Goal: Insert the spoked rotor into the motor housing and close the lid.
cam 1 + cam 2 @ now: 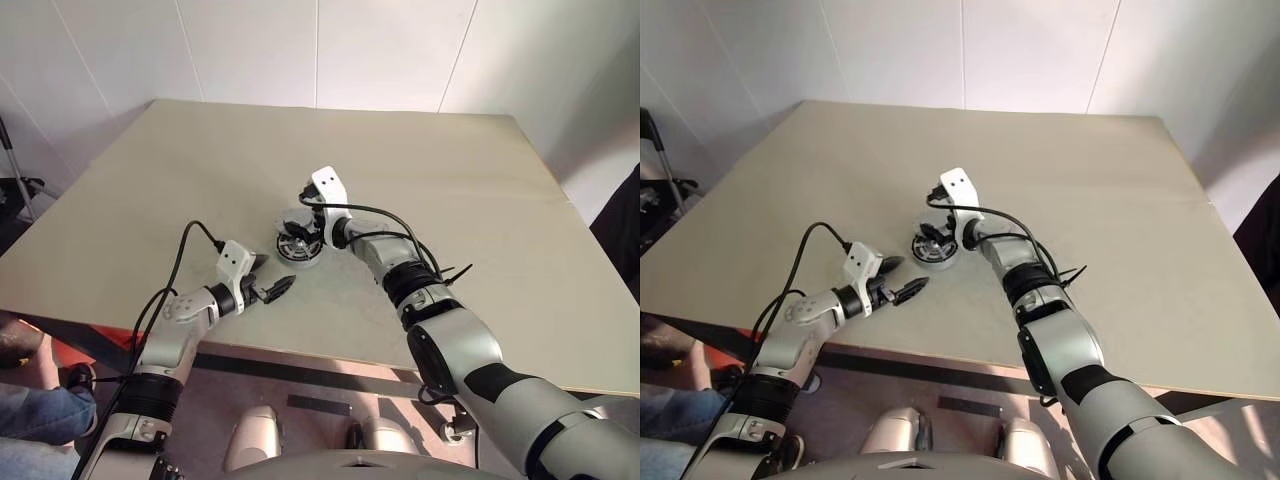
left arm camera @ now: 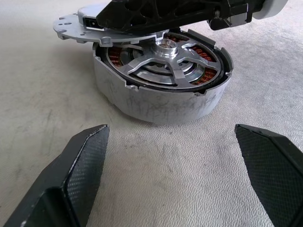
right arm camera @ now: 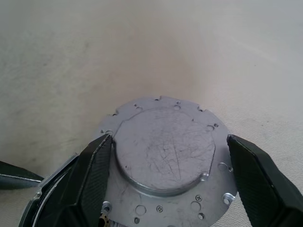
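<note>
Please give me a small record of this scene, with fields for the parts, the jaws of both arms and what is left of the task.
Surface: beige table
Housing: round silver-grey motor housing with copper windings, standing on the table
Rotor: black-rimmed wheel with silvery spokes, already seated in the housing
Lid: flat round light-grey metal disc, tilted over the housing's far edge, not closed
Right gripper: above the housing, jaws on either side of the lid; contact unclear
Left gripper: jaws open, empty, short of the housing
Remaining: seat the lid flat

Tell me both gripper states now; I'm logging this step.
Left gripper: open, empty.
Right gripper: fingers either side of the lid; grip cannot be told.
</note>
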`<state>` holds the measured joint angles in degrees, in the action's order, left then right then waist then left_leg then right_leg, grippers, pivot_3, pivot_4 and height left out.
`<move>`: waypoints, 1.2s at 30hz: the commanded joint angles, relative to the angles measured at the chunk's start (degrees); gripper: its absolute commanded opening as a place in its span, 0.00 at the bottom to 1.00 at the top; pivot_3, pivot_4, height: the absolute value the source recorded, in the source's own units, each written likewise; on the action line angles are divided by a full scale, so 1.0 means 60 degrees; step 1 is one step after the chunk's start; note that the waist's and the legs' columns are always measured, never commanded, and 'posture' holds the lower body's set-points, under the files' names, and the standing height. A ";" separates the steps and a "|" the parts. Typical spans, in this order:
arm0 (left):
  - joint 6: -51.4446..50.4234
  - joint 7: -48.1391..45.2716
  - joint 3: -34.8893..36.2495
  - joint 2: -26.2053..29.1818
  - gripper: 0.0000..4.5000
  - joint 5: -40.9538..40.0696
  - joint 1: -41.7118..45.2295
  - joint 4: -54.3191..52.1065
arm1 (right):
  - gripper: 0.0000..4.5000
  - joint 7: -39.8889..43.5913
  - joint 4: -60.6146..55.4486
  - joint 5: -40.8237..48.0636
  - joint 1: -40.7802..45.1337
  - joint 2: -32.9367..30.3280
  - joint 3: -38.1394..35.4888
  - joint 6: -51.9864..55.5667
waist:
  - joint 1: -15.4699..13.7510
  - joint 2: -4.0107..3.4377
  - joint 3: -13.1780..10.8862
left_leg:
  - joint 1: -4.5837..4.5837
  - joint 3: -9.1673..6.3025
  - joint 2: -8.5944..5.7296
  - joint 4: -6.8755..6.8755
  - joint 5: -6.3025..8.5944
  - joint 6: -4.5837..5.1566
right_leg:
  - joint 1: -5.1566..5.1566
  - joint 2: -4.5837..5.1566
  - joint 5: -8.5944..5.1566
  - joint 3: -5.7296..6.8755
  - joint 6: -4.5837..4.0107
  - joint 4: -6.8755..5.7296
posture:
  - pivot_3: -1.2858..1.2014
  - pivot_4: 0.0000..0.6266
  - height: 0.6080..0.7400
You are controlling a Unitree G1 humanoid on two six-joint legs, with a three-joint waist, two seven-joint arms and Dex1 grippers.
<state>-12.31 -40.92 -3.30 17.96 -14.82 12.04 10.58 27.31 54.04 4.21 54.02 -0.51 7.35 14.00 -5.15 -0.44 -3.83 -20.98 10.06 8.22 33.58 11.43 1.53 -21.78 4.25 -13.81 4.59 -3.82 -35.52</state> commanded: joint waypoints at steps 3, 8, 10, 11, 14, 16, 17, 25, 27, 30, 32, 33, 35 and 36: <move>0.0144 0.0016 0.0162 0.0043 1.00 0.0006 0.0124 0.0085 | 0.69 0.0470 -0.0683 0.0047 -0.0003 -0.0137 -0.0156 0.0035 | 0.0000 0.0000 0.0000 | -0.0002 0.0000 0.0002 0.0015 0.0002 0.0003 | 0.0000 0.0000 0.0000 0.0000 0.0000 -0.0009 | 0.52 0.00 1.00; 0.0151 0.0028 0.0158 0.0034 1.00 0.0016 0.0119 0.0107 | 0.59 0.0936 -0.1308 0.0292 -0.0215 -0.0337 -0.0343 0.0555 | 0.0003 0.0000 0.0000 | 0.0000 0.0001 0.0006 0.0020 0.0004 0.0006 | 0.0003 0.0000 0.0000 -0.0001 -0.0001 -0.0014 | 0.52 0.00 1.00; 0.0155 0.0030 0.0148 0.0027 1.00 0.0021 0.0114 0.0111 | 0.59 0.1059 -0.1565 0.0335 -0.0284 -0.0417 -0.0408 0.0772 | 0.0001 0.0000 0.0000 | -0.0001 0.0001 0.0007 0.0021 0.0004 0.0007 | 0.0000 -0.0001 0.0000 0.0000 -0.0001 -0.0016 | 0.52 0.00 1.00; 0.0153 0.0029 0.0147 0.0025 1.00 0.0019 0.0113 0.0110 | 0.59 0.1081 -0.1673 0.0305 -0.0317 -0.0442 -0.0409 0.0826 | -0.0001 0.0000 0.0000 | -0.0002 0.0001 0.0007 0.0022 0.0004 0.0007 | 0.0000 -0.0001 0.0000 0.0000 -0.0001 -0.0016 | 0.52 0.00 1.00; 0.0152 0.0016 0.0138 0.0026 1.00 0.0020 0.0112 0.0111 | 0.59 0.0999 -0.1889 0.0340 -0.0332 -0.0397 -0.0530 0.1032 | 0.0000 0.0000 0.0000 | -0.0004 0.0001 0.0007 0.0032 0.0009 0.0014 | 0.0000 -0.0001 0.0000 -0.0001 -0.0001 -0.0017 | 0.52 0.00 1.00; 0.0156 0.0003 0.0129 0.0027 1.00 0.0025 0.0115 0.0116 | 0.59 0.0903 -0.1863 0.0348 -0.0262 -0.0334 -0.0623 0.1084 | -0.0002 0.0000 0.0000 | -0.0004 0.0001 0.0007 0.0032 0.0011 0.0018 | 0.0000 -0.0001 0.0000 0.0000 -0.0001 -0.0017 | 0.52 0.00 1.00; 0.0158 0.0000 0.0127 0.0026 1.00 0.0026 0.0117 0.0117 | 0.59 0.0824 -0.1801 0.0357 -0.0213 -0.0292 -0.0694 0.1098 | -0.0002 0.0000 0.0000 | -0.0004 0.0001 0.0008 0.0033 0.0012 0.0019 | 0.0000 -0.0001 0.0000 0.0000 -0.0001 -0.0017 | 0.52 0.00 1.00; 0.0148 0.0015 0.0123 0.0036 1.00 0.0044 0.0112 0.0072 | 1.00 0.0689 -0.0882 0.0098 0.0247 0.0070 -0.0689 0.0615 | 0.0002 0.0000 0.0000 | -0.0004 0.0001 0.0008 0.0034 0.0012 0.0018 | 0.0000 0.0000 0.0000 0.0000 -0.0001 -0.0018 | 0.52 0.00 1.00; 0.0143 0.0023 0.0125 0.0040 1.00 0.0048 0.0100 0.0055 | 1.00 0.0661 -0.0650 0.0073 0.0342 0.0151 -0.0698 0.0493 | 0.0000 0.0000 0.0000 | -0.0005 0.0001 0.0008 0.0034 0.0012 0.0018 | 0.0000 -0.0001 0.0000 0.0000 -0.0001 -0.0018 | 0.52 0.00 1.00; 0.0107 0.0050 0.0141 0.0054 1.00 0.0039 0.0061 -0.0015 | 1.00 0.0529 -0.0257 -0.0038 0.0433 0.0290 -0.0676 0.0252 | 0.0000 0.0000 0.0000 | -0.0005 0.0001 0.0008 0.0034 0.0012 0.0017 | 0.0000 -0.0001 0.0000 0.0000 -0.0001 -0.0017 | 0.52 0.00 1.00; 0.0083 0.0067 0.0149 0.0060 1.00 0.0031 0.0023 -0.0074 | 1.00 0.0453 -0.0001 -0.0127 0.0445 0.0383 -0.0641 0.0053 | 0.0005 -0.0001 0.0000 | -0.0006 0.0001 0.0007 0.0034 0.0011 0.0015 | 0.0000 -0.0001 0.0000 0.0000 -0.0001 -0.0017 | 0.52 0.00 1.00; 0.0078 0.0073 0.0149 0.0063 1.00 0.0029 0.0008 -0.0091 | 1.00 0.0388 0.0162 -0.0182 0.0460 0.0423 -0.0632 -0.0069 | 0.0007 -0.0001 0.0000 | -0.0005 0.0001 0.0008 0.0034 0.0011 0.0015 | 0.0000 -0.0001 0.0000 0.0000 -0.0001 -0.0017 | 0.52 0.00 1.00; 0.0060 0.0087 0.0142 0.0060 1.00 0.0026 -0.0013 -0.0127 | 1.00 0.0068 0.0561 -0.0435 0.0499 0.0457 -0.0552 -0.0454 | 0.0021 -0.0001 0.0000 | -0.0004 0.0001 0.0008 0.0034 0.0010 0.0014 | -0.0001 -0.0001 0.0000 0.0000 -0.0001 -0.0019 | 0.52 0.00 1.00; 0.0048 0.0095 0.0138 0.0058 1.00 0.0026 -0.0022 -0.0147 | 1.00 -0.0076 0.0724 -0.0572 0.0521 0.0459 -0.0497 -0.0642 | 0.0034 0.0000 0.0000 | -0.0004 0.0001 0.0008 0.0034 0.0010 0.0013 | -0.0001 -0.0001 0.0000 0.0000 -0.0001 -0.0019 | 0.52 0.00 1.00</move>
<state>-11.87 -40.70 -3.15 17.97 -14.64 12.05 10.97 28.12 57.65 1.89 55.59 1.94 3.69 12.53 -4.95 -0.44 -3.83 -21.00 10.07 8.27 33.79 11.49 1.60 -21.78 4.25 -13.81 4.59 -3.83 -35.63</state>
